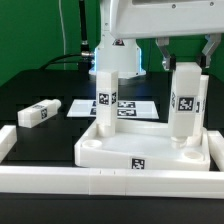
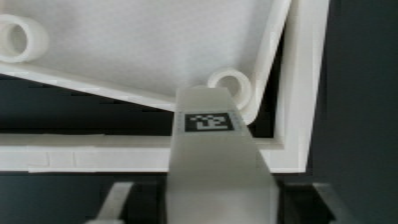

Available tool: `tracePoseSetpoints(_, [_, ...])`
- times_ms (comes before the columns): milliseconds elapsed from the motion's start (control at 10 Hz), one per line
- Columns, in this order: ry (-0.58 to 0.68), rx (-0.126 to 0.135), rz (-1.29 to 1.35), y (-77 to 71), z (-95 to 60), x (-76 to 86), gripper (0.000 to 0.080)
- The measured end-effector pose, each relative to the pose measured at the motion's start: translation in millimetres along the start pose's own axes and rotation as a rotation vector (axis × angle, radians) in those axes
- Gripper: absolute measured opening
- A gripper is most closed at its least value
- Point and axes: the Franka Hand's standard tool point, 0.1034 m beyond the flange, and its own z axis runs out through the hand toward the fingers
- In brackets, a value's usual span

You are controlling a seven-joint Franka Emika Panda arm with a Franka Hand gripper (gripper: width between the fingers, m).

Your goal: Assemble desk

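the gripper (image 1: 186,60) hangs straight down from the arm (image 1: 150,20) at the upper right of the exterior view, pinching the top of an upright leg (image 1: 185,100) whose lower end hangs above the near right corner of the tabletop (image 1: 120,152). a second leg (image 1: 107,95) stands at the far left corner, and a third leg (image 1: 35,113) lies at the frame's left.
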Motion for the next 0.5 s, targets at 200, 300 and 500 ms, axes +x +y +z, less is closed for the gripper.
tracePoseSetpoints(200, [0.024, -0.003, -0.003, -2.9, 1.8, 2.3, 0.0296])
tracePoseSetpoints(300, [0.023, -0.005, -0.007, -7.8, 2.1, 2.0, 0.0296])
tracePoseSetpoints(500, [0.027, -0.006, -0.025, -15.5, 3.1, 2.1, 0.0296])
